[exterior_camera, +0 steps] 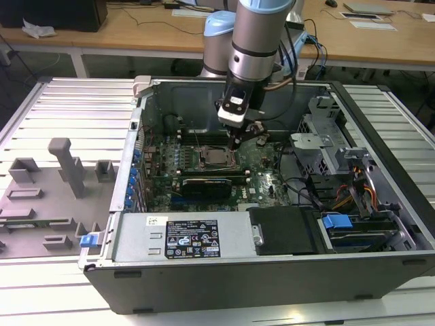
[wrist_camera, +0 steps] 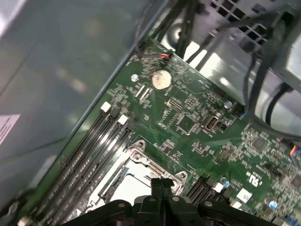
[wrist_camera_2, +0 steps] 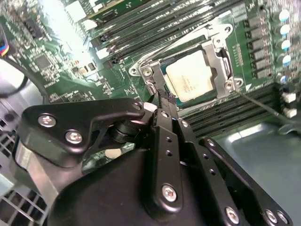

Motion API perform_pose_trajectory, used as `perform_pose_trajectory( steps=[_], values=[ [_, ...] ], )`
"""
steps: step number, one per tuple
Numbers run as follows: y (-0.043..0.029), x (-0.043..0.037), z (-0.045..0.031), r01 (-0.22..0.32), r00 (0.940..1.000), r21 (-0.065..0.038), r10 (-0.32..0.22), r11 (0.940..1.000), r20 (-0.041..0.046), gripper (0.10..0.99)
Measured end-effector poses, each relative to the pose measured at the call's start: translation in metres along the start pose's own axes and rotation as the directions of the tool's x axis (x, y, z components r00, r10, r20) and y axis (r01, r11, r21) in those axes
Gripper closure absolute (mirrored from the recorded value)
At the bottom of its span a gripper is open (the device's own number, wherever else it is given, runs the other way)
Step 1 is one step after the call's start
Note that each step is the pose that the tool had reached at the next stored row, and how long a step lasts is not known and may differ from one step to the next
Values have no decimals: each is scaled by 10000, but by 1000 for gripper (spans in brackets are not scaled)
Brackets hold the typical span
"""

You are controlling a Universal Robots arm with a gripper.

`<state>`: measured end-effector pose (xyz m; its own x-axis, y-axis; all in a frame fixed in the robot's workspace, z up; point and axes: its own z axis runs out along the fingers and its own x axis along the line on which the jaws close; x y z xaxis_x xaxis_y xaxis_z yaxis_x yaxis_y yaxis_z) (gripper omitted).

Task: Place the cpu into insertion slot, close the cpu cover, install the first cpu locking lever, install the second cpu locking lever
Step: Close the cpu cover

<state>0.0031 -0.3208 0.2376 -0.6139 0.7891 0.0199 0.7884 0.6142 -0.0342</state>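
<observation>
Beneath flat cpu cover (wrist_camera_2: 220,56), cpu (wrist_camera_2: 190,75) face-up

Light wooden desks (exterior_camera: 136,30) with white legs stand behind a ribbed silver worktable (exterior_camera: 68,109), brightly lit.

your silver-grey tubular arm (exterior_camera: 255,34) with pale blue joint caps (exterior_camera: 219,27)
your matte black gripper (wrist_camera_2: 162,97) carries linkage bars (wrist_camera_2: 162,155) studded with silver screws (wrist_camera_2: 169,192).
</observation>
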Motion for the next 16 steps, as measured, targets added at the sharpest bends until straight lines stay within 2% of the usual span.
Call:
perform_pose_trajectory(
  steps=[4, 7, 9, 10, 12, 14, 15, 16],
  values=[
    [0, 0, 5, 817, 9967, 17, -817, 9967, 27, 980],
    [0, 0, 9, 1535, 9881, 35, -1535, 9881, 50, 980],
    [0, 0, 17, 2564, 9665, 61, -2565, 9665, 83, 980],
    [0, 0, 20, 2822, 9593, 55, -2823, 9593, 110, 980],
    [0, -1, 24, 3074, 9514, 13, -3074, 9516, 191, 980],
    [1, 0, 31, 3365, 9411, -96, -3360, 9416, 373, 980],
    [2, -1, 34, 3439, 9383, -124, -3431, 9389, 422, 980],
    [2, -1, 39, 3723, 9272, -167, -3711, 9280, 504, 980]
  ],
)
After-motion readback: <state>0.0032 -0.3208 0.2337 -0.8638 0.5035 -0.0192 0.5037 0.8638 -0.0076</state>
